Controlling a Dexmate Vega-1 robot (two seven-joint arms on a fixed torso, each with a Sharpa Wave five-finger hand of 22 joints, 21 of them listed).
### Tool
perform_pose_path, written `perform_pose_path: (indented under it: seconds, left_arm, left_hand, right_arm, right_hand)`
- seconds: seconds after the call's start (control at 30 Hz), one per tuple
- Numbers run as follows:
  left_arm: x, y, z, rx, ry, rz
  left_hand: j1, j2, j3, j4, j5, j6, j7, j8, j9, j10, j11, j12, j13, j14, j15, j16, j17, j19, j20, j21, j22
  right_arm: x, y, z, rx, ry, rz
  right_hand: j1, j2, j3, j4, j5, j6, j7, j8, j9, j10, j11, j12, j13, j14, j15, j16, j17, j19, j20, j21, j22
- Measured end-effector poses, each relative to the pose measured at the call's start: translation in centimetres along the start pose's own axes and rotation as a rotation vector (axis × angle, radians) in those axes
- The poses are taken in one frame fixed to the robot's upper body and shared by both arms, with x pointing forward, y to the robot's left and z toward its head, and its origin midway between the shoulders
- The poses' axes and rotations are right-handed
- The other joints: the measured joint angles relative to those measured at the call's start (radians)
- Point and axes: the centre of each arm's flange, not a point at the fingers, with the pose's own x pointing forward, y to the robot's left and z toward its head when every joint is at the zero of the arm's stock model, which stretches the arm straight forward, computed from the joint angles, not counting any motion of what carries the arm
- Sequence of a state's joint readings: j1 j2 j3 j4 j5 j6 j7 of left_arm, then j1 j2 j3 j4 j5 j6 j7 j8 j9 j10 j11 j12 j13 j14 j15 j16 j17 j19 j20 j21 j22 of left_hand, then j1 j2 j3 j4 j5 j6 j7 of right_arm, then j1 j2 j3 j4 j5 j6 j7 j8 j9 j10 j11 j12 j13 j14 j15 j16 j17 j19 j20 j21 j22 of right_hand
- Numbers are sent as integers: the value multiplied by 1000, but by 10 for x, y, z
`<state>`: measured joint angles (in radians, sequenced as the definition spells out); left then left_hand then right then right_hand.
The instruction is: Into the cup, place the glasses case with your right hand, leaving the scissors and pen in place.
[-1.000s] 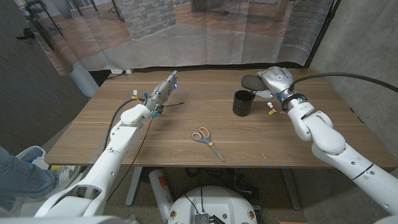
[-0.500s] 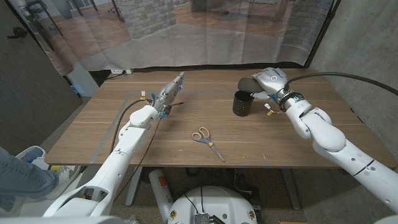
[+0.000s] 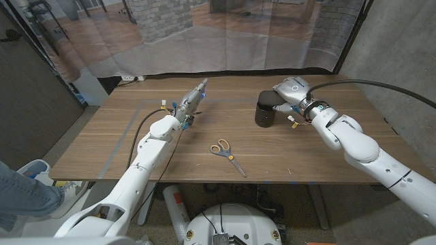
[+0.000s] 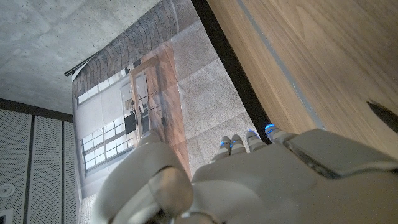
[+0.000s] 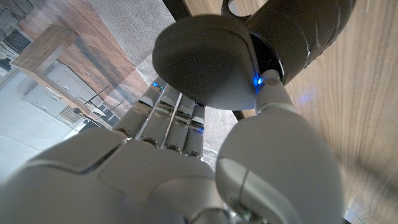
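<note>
The black cup (image 3: pixel 264 117) stands on the table's (image 3: pixel 136 156) far right part. My right hand (image 3: pixel 291 88) hovers just behind it and holds the dark glasses case (image 3: pixel 267 101) at the cup's mouth. In the right wrist view the case (image 5: pixel 205 62) sits pinched between thumb and fingers, its far end against the cup's rim (image 5: pixel 298 31). Scissors (image 3: pixel 227 153) with orange and yellow handles lie at the table's middle front. My left hand (image 3: pixel 194 96) is raised over the far left middle, fingers straight, holding nothing. The pen's dark end (image 4: pixel 380 114) shows beside it.
A black cable (image 3: pixel 139 129) runs along my left arm over the table. A person's leg in jeans (image 3: pixel 20 190) is at the near left, off the table. A printed backdrop (image 3: pixel 225 41) hangs behind the far edge.
My right hand has moved left and down, bringing the glasses case from behind the cup onto its mouth. My left hand has shifted right and farther out over the pen.
</note>
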<state>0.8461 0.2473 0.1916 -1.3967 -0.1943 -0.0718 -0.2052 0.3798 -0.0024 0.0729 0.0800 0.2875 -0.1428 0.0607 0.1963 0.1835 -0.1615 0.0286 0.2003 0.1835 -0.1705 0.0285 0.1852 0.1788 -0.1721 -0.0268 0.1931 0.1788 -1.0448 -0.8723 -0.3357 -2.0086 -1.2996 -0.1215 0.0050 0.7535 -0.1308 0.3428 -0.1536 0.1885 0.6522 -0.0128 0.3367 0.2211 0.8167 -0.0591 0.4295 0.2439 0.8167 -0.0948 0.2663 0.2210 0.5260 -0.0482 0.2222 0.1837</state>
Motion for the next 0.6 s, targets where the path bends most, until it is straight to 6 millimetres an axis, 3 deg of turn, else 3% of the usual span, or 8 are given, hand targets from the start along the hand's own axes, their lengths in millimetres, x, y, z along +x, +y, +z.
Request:
perform_pose_path:
  seconds: [0.6]
  left_arm:
    - [3, -30, -9, -1, 5, -1]
  left_hand:
    - [4, 4, -6, 0, 0, 0, 0, 0, 0, 0, 0, 0, 0, 0, 0, 0, 0, 0, 0, 0, 0]
  right_arm:
    - [4, 6, -4, -61, -47, 62]
  right_hand:
    - [0, 0, -3, 3, -2, 0, 0, -1, 0, 0, 0, 4, 0, 0, 0, 0, 0, 0, 0, 0, 0]
